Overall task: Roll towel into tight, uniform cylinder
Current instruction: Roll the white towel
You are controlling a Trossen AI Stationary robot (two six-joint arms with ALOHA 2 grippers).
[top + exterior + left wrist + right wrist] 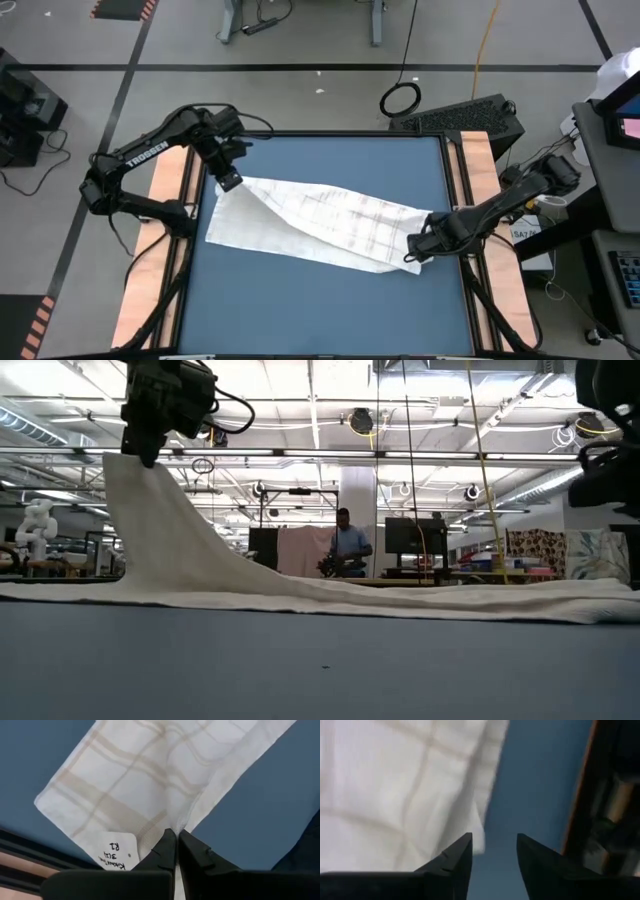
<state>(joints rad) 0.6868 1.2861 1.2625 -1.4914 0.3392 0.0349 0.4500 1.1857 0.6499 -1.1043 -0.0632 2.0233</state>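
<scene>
The white towel [320, 225] with faint grid lines lies slantwise across the blue table [330, 310], from the left side to the right. My left gripper [229, 181] is shut on its far left corner and holds it raised; in the low view the cloth rises in a peak [150, 490] up to the gripper [148, 455]. A white handwritten label [117, 852] sits at that corner. My right gripper [413, 252] is open above the towel's right end [470, 820], with blue table showing between its fingers [494, 852]. My left gripper pinches the towel's edge at the far left corner [172, 822] between its two shut fingers, next to the label. The fingers come from above, pointing down. The corner hangs below them, drawn up in a sloping peak, and the rest of the towel lies on the table.
Wooden side rails [165, 230] [490, 200] flank the table. Dark equipment [460, 115] stands beyond the far right corner. A person [348, 540] stands far back in the room. Bare blue table lies on the near side of the towel.
</scene>
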